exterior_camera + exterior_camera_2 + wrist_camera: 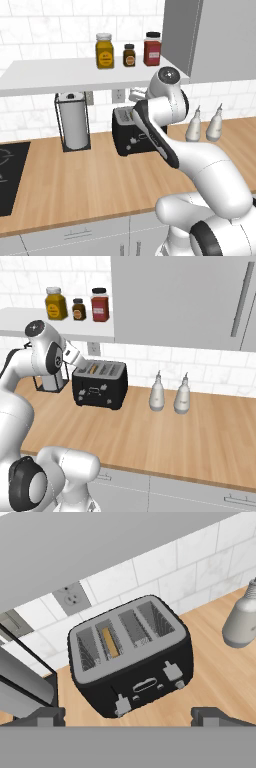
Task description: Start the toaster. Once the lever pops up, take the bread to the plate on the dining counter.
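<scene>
Spread wide and grasping nothing: claw (128,714), its 2 dark fingertips (42,716) at the bottom of the hand view, hovering above the wooden table (150,426). Just ahead of and below the claw, black toaster (131,657) with 4 slots, standing on the table against the tiled wall. Inside the toaster's 2nd slot from the left in the hand view, tan bread (110,642) sitting low. Off to the claw's right, 2 pale bottles (169,393) side by side on the table. Off to its left, wire-framed paper towel holder (73,122). Beyond the toaster, wall outlet (73,597). Higher up, 3 jars (129,50) on a white shelf (50,75).
</scene>
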